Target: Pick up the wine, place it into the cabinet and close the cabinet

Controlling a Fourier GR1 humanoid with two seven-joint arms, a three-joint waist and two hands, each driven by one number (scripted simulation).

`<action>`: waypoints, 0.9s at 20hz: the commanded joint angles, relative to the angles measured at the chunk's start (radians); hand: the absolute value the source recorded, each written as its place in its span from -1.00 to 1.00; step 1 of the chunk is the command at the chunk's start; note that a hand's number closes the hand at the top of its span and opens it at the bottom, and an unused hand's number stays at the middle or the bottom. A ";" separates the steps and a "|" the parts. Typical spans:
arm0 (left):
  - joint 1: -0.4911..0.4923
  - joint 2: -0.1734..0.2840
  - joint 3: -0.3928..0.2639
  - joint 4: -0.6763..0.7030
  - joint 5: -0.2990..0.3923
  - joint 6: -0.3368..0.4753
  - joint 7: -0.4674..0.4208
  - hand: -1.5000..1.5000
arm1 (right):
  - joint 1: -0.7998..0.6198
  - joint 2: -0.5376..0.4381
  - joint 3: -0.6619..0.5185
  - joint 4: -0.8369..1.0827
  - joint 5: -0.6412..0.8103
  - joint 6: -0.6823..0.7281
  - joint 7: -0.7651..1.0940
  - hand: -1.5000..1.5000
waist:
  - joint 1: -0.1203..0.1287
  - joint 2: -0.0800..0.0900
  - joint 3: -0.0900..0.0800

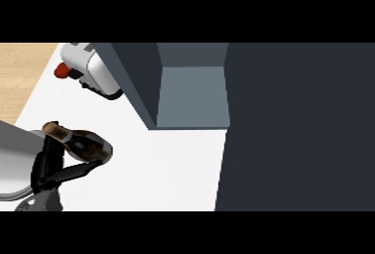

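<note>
Left hand [62, 171] curled round dark wine bottle [82, 143], lifted over white counter [168, 163], left of open cabinet [192, 96].

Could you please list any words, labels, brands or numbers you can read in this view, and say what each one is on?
None can be read.
Wine bottle, held in the left hand: dark, no label text shows.
White appliance with a red knob: no markings show.
Cabinet and its open door: plain grey, no signs.
</note>
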 commanded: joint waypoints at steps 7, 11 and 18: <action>-0.128 0.012 0.039 0.331 0.008 -0.045 -0.166 -1.00 | 0.071 -0.018 -0.051 -0.147 -0.124 0.020 0.041 -1.00 | -0.013 0.002 -0.001; -0.154 0.017 0.057 0.378 0.051 -0.166 -0.152 1.00 | 0.032 -0.012 -0.027 -0.117 -0.101 0.003 0.051 -1.00 | -0.012 0.002 -0.002; -0.194 -0.009 -0.003 0.487 -0.031 -0.127 -0.259 1.00 | 0.018 -0.002 -0.036 -0.102 -0.081 -0.010 0.043 -1.00 | -0.013 0.004 -0.001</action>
